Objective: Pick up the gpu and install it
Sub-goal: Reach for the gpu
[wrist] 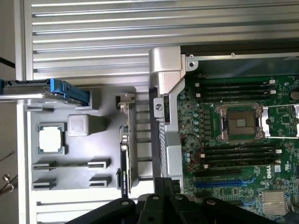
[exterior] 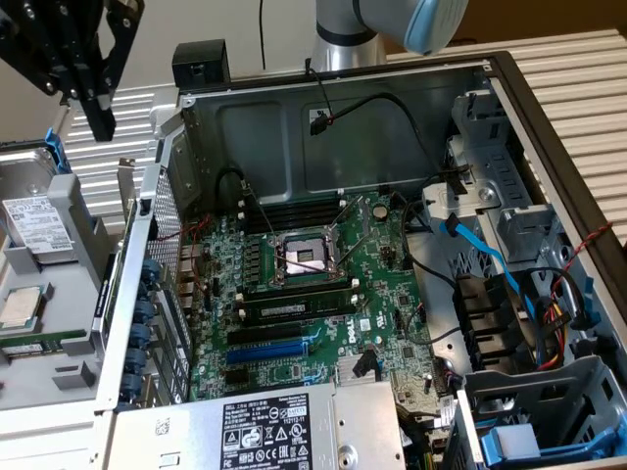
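jaws: pressed together, high over grey tray
gpu: standing on edge in tray, case side, apart from jaws
motherboard: inside open case

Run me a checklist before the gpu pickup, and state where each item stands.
1. gpu standing on edge in the grey tray: ok.
2. Gripper free of any load: ok.
3. Gripper open for a grasp: not ok, shut.
4. Blue slot on the motherboard unoccupied: ok.
5. Black cable clear of that slot's end: cannot tell.
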`<state>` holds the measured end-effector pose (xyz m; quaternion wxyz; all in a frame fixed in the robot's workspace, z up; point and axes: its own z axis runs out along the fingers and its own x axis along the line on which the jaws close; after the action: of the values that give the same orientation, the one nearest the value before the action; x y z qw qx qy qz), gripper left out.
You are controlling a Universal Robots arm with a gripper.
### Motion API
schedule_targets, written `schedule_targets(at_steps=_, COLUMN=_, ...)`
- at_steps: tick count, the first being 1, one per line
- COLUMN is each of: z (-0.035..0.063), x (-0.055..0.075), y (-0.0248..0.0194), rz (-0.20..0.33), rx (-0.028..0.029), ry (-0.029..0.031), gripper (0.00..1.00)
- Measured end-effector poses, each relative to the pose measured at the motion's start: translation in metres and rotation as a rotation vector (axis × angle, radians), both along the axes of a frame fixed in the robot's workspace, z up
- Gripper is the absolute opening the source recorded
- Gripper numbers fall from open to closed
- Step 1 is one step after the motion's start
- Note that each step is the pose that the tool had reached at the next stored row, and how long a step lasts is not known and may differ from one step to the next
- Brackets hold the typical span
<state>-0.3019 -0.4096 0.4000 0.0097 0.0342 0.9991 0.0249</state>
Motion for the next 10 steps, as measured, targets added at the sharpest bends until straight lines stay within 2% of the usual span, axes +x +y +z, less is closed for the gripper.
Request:
schedule_targets(at_steps=4, z=0.0, x=-0.0006, y=-0.0001, rz=0.0, rx=0.0005, ry=-0.0001, gripper=0.11)
schedule_targets(at_steps=5, z=0.0, x=-0.001, y=-0.0002, rz=0.0, rx=0.0025, ry=-0.0001, gripper=0.11)
schedule_targets(at_steps=6, z=0.0, x=-0.0018, y=-0.0003, rz=0.0, rx=0.0062, ry=0.0001, gripper=0.11)
schedule_targets(at_steps=8, z=0.0, x=-0.0038, y=-0.0013, rz=0.0, rx=0.0183, ry=0.0036, gripper=0.11)
schedule_targets(at_steps=9, z=-0.0001, x=-0.0046, y=-0.0024, rz=0.0, rx=0.027, ry=0.0065, gripper=0.11)
schedule_targets(at_steps=10, z=0.0, x=-0.005, y=-0.0035, rz=0.0, rx=0.0349, ry=0.0127, gripper=0.11)
